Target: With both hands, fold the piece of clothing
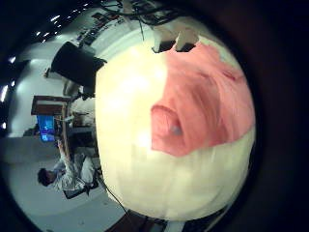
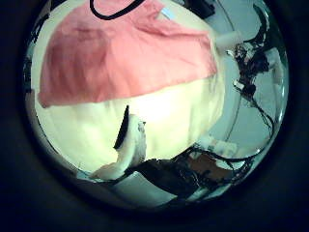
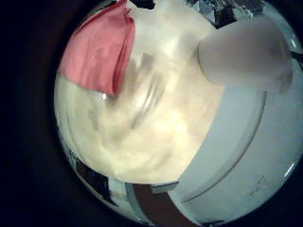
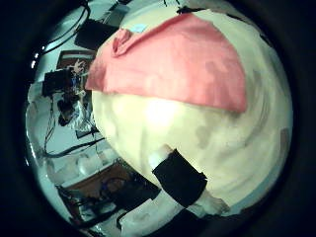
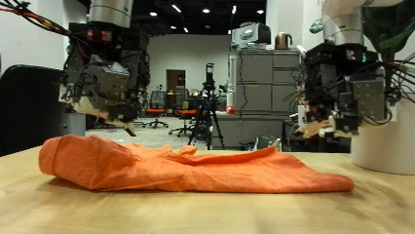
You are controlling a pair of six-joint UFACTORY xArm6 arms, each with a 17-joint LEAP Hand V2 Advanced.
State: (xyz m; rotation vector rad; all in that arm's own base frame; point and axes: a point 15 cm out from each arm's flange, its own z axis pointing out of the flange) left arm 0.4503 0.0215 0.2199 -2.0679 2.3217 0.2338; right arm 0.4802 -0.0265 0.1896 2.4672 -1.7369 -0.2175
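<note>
An orange garment [image 5: 182, 166] lies folded over and bunched on the light wooden table [image 5: 78, 210]. My left hand [image 5: 106, 88] hangs above its thicker, rounded end. My right hand [image 5: 340, 97] hangs above its thin, tapered end. Both hands are clear of the cloth, with relaxed fingers that hold nothing. The garment shows in the left little finger side palm view [image 1: 208, 97], the left thumb side palm view [image 2: 126, 53], the right little finger side palm view [image 3: 99, 52] and the right thumb side palm view [image 4: 178, 59]. One finger [image 2: 130, 150] of the left hand and one finger [image 4: 180, 178] of the right hand show over bare table.
Bare table [image 4: 227, 148] lies in front of the garment. A black chair [image 5: 26, 107] stands beyond the table by the left hand. A grey cabinet [image 5: 259, 93] stands far behind.
</note>
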